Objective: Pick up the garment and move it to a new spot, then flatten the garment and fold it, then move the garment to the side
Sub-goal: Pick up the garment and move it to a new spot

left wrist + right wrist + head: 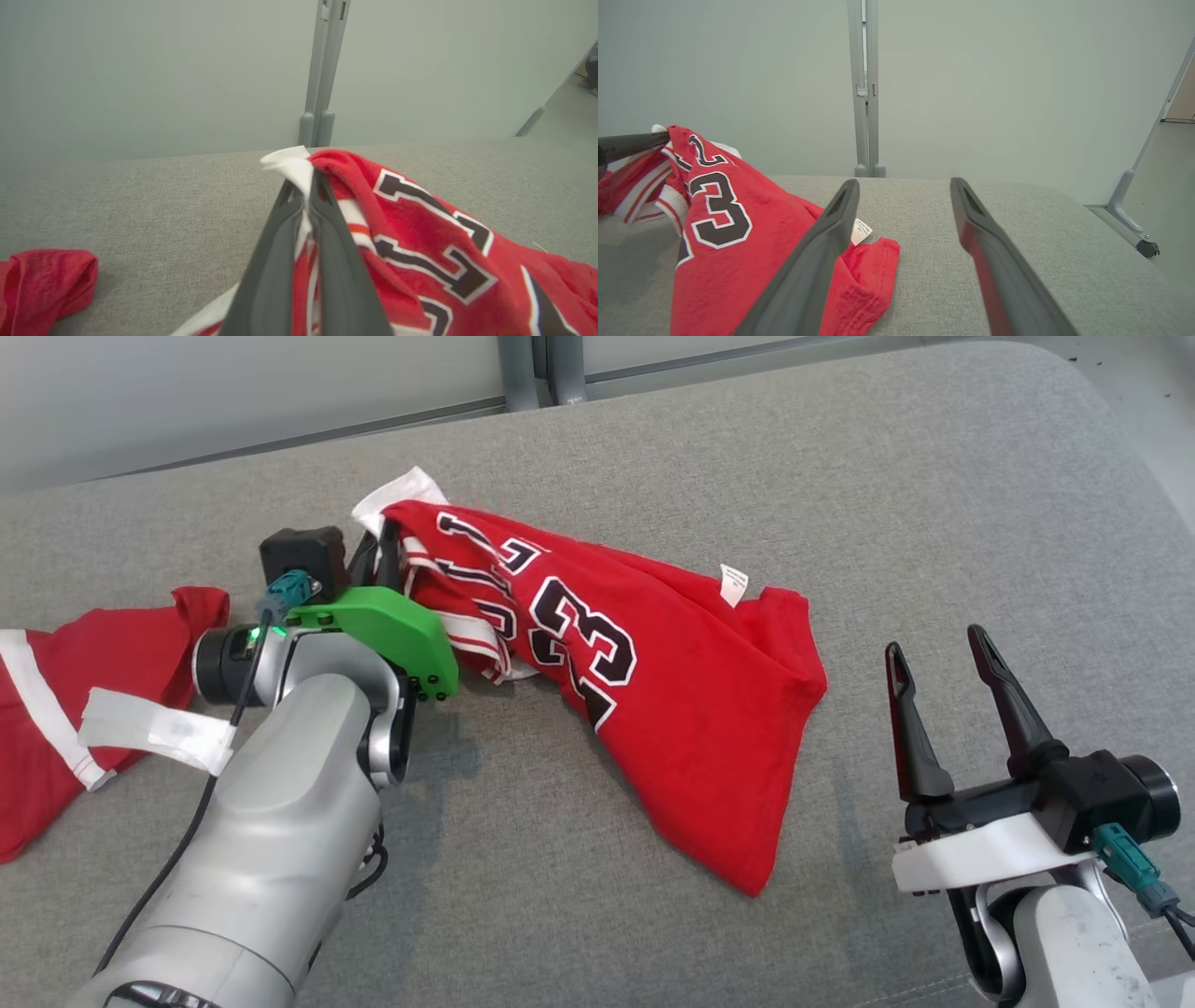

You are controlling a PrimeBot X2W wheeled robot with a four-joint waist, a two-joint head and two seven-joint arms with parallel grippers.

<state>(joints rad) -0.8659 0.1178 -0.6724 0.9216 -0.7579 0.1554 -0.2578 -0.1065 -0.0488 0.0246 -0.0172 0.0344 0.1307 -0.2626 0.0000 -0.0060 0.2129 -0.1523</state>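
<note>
On the grey padded surface, from left: a second red cloth with a white stripe lies crumpled at the far left, apart from the garment. Next, my left gripper is clamped tight on the garment's white-trimmed edge, and in my left wrist view the white fabric is pinched between the two dark fingers. That corner is raised off the surface. From there the red jersey, numbered 23 in black with a white outline, slopes down to my right and rests bunched on the padding, a small white label showing at its upper edge. At far right, my right gripper hovers near the jersey's right side without touching it, jaws spread wide and holding nothing.
</note>
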